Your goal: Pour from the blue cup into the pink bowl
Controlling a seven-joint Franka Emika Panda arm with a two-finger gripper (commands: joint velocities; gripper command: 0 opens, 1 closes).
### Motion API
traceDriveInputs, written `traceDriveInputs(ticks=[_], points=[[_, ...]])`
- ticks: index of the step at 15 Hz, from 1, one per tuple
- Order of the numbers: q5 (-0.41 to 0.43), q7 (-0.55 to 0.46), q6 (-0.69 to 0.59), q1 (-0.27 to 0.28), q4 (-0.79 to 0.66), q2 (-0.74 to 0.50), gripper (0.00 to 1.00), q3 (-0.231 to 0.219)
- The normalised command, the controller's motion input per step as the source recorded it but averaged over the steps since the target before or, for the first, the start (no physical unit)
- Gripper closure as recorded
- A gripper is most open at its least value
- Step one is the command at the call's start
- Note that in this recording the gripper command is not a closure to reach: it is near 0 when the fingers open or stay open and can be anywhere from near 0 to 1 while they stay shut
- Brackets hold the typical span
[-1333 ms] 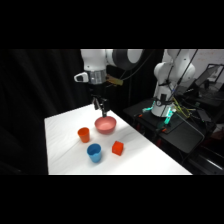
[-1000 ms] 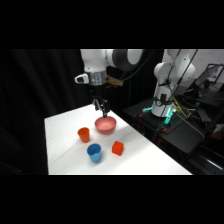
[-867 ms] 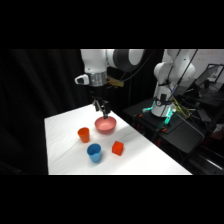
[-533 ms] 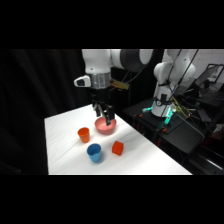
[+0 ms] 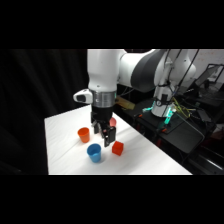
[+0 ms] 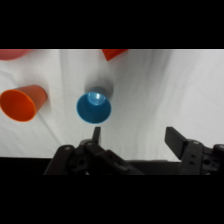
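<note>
On the white worktop (image 5: 65, 145), near its front, the blue cup (image 5: 94, 152) stands upright. Above and just in front of it hangs the gripper (image 5: 105, 140), fingers spread apart and empty. An orange cup (image 5: 83, 134) stands to the left, a red block (image 5: 117, 147) to the right.
</note>
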Motion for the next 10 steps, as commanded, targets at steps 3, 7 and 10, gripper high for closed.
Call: traceDriveInputs(ticks=[3, 7, 10], points=[[-0.159, 0.25, 0.25, 0.133, 0.11, 0.23, 0.0, -0.121], [-0.094, 0.21, 0.23, 0.124, 0.16, 0.25, 0.0, -0.14], [-0.077, 0.24, 0.21, 0.151, 0.25, 0.3, 0.0, -0.183]])
